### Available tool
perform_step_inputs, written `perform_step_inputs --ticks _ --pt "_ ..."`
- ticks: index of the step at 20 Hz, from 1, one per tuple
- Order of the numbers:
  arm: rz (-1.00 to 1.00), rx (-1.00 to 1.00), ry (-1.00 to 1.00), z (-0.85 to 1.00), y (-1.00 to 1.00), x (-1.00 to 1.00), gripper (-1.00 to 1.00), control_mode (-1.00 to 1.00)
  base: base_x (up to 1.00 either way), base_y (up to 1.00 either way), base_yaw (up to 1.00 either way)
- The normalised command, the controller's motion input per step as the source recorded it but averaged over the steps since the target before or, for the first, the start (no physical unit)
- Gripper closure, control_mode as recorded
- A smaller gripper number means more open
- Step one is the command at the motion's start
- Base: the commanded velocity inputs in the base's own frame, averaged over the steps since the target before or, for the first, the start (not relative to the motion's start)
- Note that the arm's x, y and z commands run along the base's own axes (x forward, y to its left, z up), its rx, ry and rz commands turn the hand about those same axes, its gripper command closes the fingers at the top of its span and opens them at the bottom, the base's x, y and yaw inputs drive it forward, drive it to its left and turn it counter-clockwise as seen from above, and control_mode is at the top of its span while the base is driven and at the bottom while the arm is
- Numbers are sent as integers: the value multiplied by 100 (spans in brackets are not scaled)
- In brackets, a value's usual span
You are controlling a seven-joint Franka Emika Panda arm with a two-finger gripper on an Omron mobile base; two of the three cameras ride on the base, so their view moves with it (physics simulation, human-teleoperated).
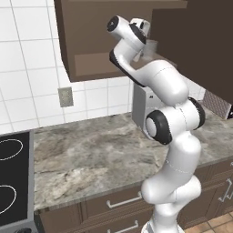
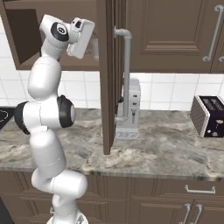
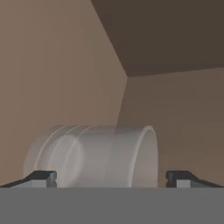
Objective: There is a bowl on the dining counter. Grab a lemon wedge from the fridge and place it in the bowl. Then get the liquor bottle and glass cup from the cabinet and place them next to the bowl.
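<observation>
You are looking at a rendered kitchen where the white arm reaches up into the open cabinet (image 1: 91,41), a dark brown wooden wall unit above a marbled worktop (image 1: 91,159). In the left base view the arm bends upward from the lower right, and its wrist disappears into the cabinet opening beside the swung-out door (image 1: 200,41). Just past the wrist you can make out the glass cup (image 1: 150,47), a pale translucent tumbler sitting inside the cabinet.

In the hand view the tool (image 3: 111,178) points into the cabinet's brown interior. Its two dark fingertips (image 3: 41,177) stand wide apart at the bottom, one at each side. The glass cup (image 3: 105,155) lies between them in this view, appearing on its side because the camera is rolled with the hand. The tool is spread open and grips nothing; you cannot tell whether either tip touches the glass.

In the right base view the cabinet door (image 2: 107,74) stands edge-on, with a long silver handle (image 2: 126,74). Behind it a grey appliance (image 2: 129,109) sits on the worktop, and a dark toaster (image 2: 210,116) stands well to the right. In the left base view a black cooktop (image 1: 13,177) borders the worktop on the left, and a wall outlet (image 1: 65,96) is set in the white tiles
</observation>
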Motion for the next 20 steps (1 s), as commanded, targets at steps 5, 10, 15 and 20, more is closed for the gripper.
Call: perform_step_inputs --ticks 5,10,15,20 --pt "-2 0 0 -8 -2 1 -100 -100 0 0 0" --pt "-3 0 0 -11 -1 4 -100 -100 0 0 0" --pt "-3 0 0 -15 0 0 100 -100 0 0 0" --pt "-3 0 0 -11 -6 0 100 -100 0 0 0"
